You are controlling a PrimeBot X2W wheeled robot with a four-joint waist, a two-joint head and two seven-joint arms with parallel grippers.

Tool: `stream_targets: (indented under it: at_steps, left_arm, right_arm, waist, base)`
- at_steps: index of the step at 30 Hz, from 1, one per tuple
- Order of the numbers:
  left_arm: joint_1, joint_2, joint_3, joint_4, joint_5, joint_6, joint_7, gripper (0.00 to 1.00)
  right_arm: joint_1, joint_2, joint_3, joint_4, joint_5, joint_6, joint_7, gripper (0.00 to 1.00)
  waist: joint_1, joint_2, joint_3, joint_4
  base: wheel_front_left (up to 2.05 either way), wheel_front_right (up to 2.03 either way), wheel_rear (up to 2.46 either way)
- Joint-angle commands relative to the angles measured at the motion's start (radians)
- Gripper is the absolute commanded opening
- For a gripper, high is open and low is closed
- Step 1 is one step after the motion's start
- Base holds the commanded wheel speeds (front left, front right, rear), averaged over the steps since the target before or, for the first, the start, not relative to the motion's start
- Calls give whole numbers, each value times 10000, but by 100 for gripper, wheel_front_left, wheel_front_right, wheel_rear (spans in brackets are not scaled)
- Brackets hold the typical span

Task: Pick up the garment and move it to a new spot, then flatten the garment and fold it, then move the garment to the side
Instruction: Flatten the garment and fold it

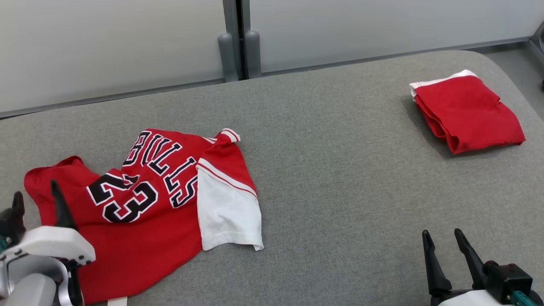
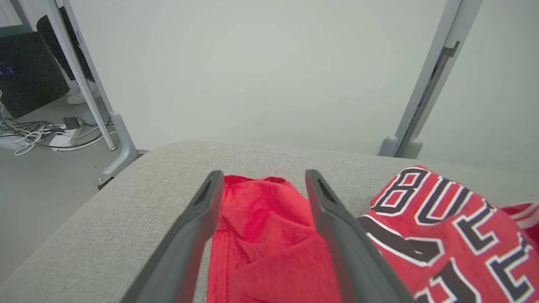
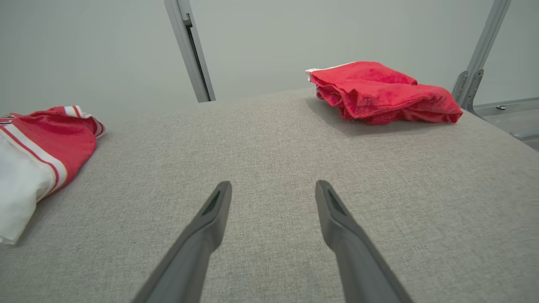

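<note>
Red mesh with a white side panel: a basketball jersey point(image 1: 140, 204) lies rumpled at the left of a grey upholstered surface point(image 1: 340, 191), its black letters and the number 23 facing up. At the lower left of the head view, the left gripper point(image 1: 37, 193) stands over the jersey's left edge, its two dark fingers well apart and gripping nothing.

The left wrist view looks along those same fingers. There the left gripper point(image 2: 264, 174) straddles a loose red fold of the jersey point(image 2: 261, 235), and the cloth lies slack between the fingers, not pinched. This view adds the floor beyond the surface's left edge, with a tangle of cables point(image 2: 42, 134).

The middle of the surface is plain grey cloth, with a grey post point(image 1: 238, 42) against pale wall panels behind it.

Far right, near the back edge, sits a folded red garment point(image 1: 467, 110) with white trim, well apart from the jersey. The right wrist view shows the lumpy, layered side of this folded red garment point(image 3: 379, 92), where the head view gives its flat top.

At the lower right, the right gripper point(image 1: 442, 233) hovers over bare surface, fingers spread wide and empty. In its own wrist view, the right gripper point(image 3: 273, 184) has the jersey's white panel at the left edge.
</note>
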Motion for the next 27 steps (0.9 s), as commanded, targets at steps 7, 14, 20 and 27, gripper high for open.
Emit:
stream_targets:
  at_steps: [7, 14, 20, 27]
  left_arm:
    - [2624, -1187, 442, -2726, 596, 282, -39, 100]
    - [2443, -2056, -1361, -3308, 219, -751, 1505, 100]
    - [1118, -2371, -1799, -1682, -198, -1327, 2709, 100]
    - [287, -2279, -1632, -153, -483, -1588, 3022, 100]
  right_arm:
    - [417, -54, -284, -185, -441, -2, -47, 100]
    - [193, -59, 13, -284, -571, -1, -45, 100]
    - [13, -60, 274, -222, -328, -2, -45, 100]
    - [58, -54, 220, -196, -145, -2, -46, 100]
  waist:
    - [0, -1, -1150, 228]
    - [0, -1, -943, 56]
    - [0, -1, -391, -490]
    - [0, -1, -132, -976]
  base:
    - [0, 0, 0]
    - [0, 0, 0]
    - [0, 0, 0]
    - [0, 0, 0]
